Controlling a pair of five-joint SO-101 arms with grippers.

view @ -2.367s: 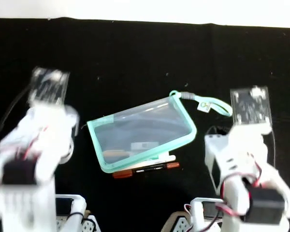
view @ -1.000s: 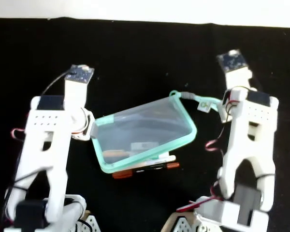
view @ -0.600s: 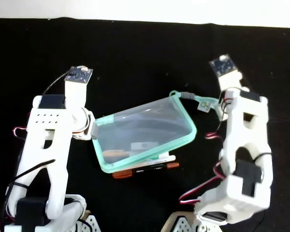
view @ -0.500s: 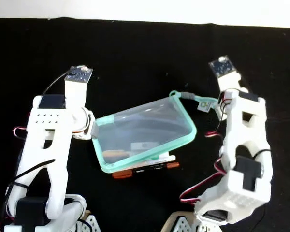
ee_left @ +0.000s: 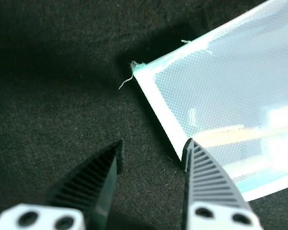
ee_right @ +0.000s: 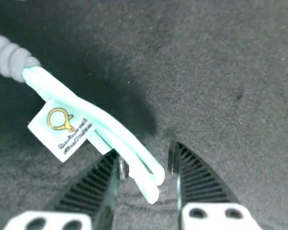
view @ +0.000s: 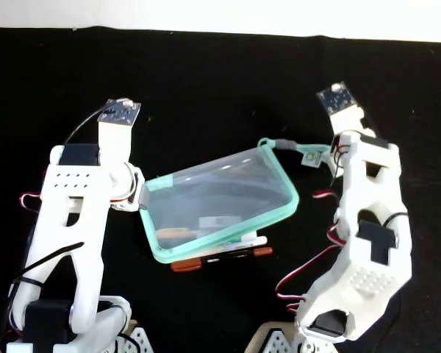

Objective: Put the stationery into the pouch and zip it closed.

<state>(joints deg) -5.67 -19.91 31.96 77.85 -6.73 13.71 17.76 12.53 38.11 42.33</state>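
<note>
Right gripper (ee_right: 143, 155), jaws spread astride the strap (ee_right: 110, 132) off the pouch (view: 220, 195): I close squarely. Left gripper (ee_left: 153, 146), also spread, should clamp the pouch's opposite edge.

Quick counts. One pouch (view: 217, 202), middle of the high view. One strap (ee_right: 86, 112) on it, and one tag (ee_right: 62, 128) on the strap.

Stationery:
- one dark pen (view: 220, 259) with orange ends at the pouch's lower edge
- one white piece (view: 256, 240) just above the pen
- two pale pieces seen through the pouch wall: one tan piece (view: 178, 234) and one small white bit (view: 220, 220)
- can't tell if there are more

Two arms of mine, left arm (view: 70, 220) and right arm (view: 364, 228). One tool each, so two: left tool (ee_left: 153, 146) and right tool (ee_right: 145, 152). Two ribbed fingers (ee_left: 98, 175) per tool, four total. One desk (view: 206, 81), black.
</note>
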